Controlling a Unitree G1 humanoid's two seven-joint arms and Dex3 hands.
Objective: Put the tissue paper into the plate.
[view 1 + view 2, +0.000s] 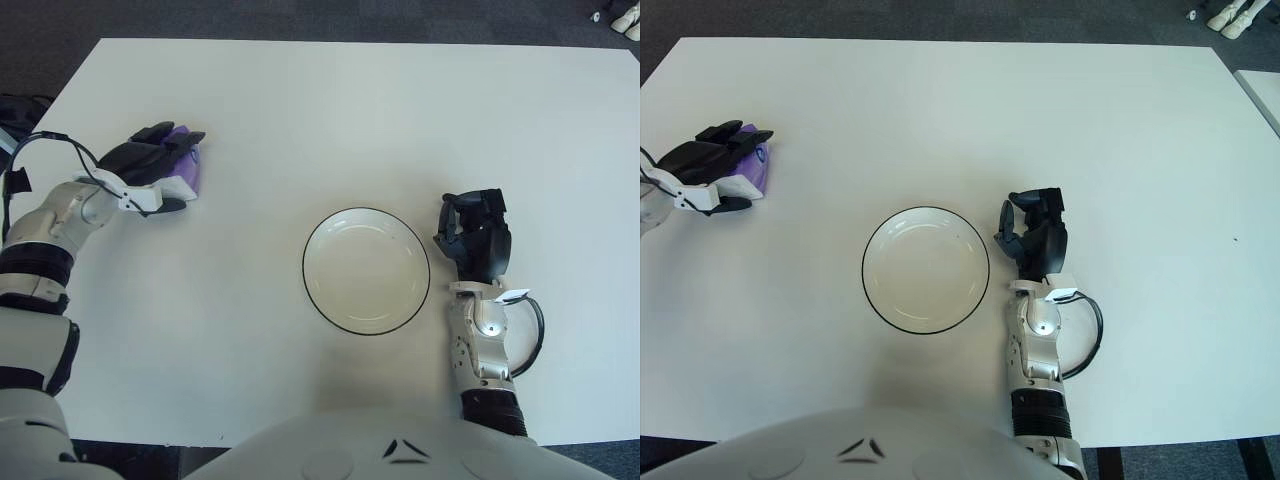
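Here the left hand (150, 165) lies over the purple tissue pack (185, 172), well to the left of the plate (366, 270) and a little farther back on the worktop (330, 110). Its dark fingers (170, 141) drape across the top of the pack while the thumb sits along the near edge, so the hand looks closed around the pack from above, a hold suited to lifting it flat. Whether the pack is clear of the worktop or touching it I cannot tell. The plate is bare, so the tissue is not yet in it; the carry to the right toward the plate looks like the step to come.

The right hand (472, 238) shows just right of the plate, its fingers curled in and gripping nothing, out of the path the left arm would need.

By count: one tissue pack, one plate, two hands, one worktop. Beyond the far right corner of the worktop some pale objects (630, 15) show on the dark floor; what they are I cannot tell.
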